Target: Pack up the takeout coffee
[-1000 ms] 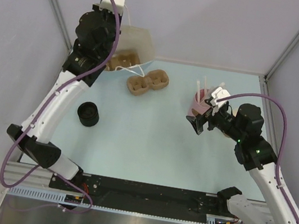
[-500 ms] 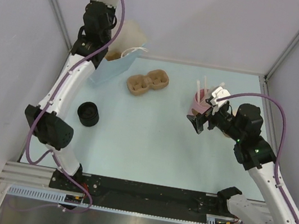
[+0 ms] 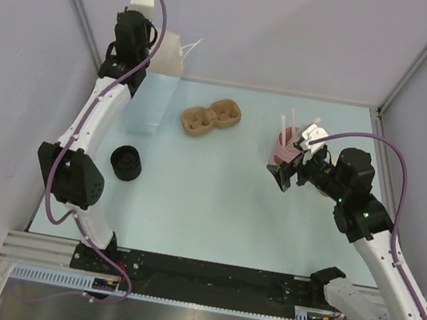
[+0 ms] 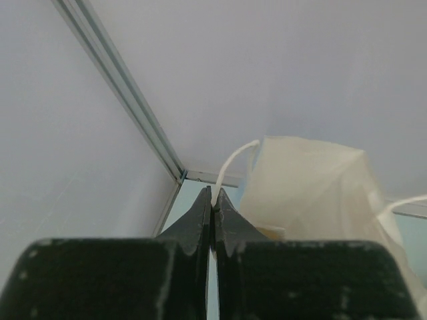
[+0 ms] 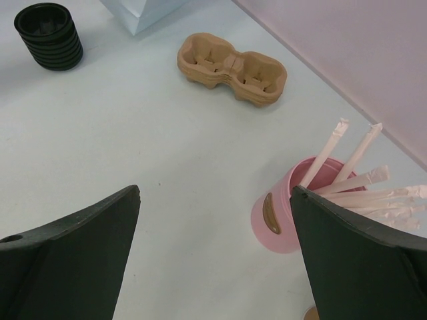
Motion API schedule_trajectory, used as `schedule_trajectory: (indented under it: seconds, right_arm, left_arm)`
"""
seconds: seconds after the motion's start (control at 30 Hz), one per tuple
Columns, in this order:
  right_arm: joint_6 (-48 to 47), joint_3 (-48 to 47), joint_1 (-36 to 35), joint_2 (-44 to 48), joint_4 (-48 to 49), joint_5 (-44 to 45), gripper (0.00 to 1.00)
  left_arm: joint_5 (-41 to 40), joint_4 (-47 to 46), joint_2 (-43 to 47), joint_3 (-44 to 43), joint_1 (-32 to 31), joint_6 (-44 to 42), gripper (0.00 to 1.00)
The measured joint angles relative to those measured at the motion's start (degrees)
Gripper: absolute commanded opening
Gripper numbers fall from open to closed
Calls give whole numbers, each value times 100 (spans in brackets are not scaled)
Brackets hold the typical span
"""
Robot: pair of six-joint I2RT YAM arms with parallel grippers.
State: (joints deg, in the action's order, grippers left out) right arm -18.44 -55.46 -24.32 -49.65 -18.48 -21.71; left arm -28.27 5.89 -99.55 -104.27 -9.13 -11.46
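Observation:
My left gripper (image 4: pixel 213 195) is shut on the thin white cord handle (image 4: pixel 232 163) of a pale blue paper bag (image 3: pixel 153 90). The left arm (image 3: pixel 128 33) is raised at the back left corner and the bag hangs or stands upright under it, its cream inside (image 4: pixel 313 187) showing in the left wrist view. My right gripper (image 5: pixel 213 190) is open wide over bare table beside the pink cup of straws (image 5: pixel 287 213), with nothing between its fingers. The takeout coffee is hidden; only a tan sliver (image 5: pixel 308 313) shows at the bottom edge of the right wrist view.
A stack of black lids (image 3: pixel 125 162) sits at the left of the table. A brown two-cup pulp carrier (image 3: pixel 212 118) lies at the back centre. The pink cup (image 3: pixel 284 147) stands right next to my right gripper (image 3: pixel 283 171). Walls close off the back and sides.
The left arm has lowered and swung back to the corner, pulling the bag from a tilted, open-mouthed lie up to upright. The right arm has not moved.

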Motion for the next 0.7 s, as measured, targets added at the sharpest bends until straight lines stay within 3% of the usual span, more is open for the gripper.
schedule_trajectory:
  seconds: [0.23,0.47,0.7]
  right_arm:
    - [0,2,39,0,0,-24,100]
    - [0,7,57,-2,0,-63,100]
    - [0,17,68,-31,-2,-83,100]
  left_arm:
    - [48,-114,0,717,166,227,23]
    - [146,-122,35,837,562,520,35]
    - [205,-107,291,1097,763,662,57]
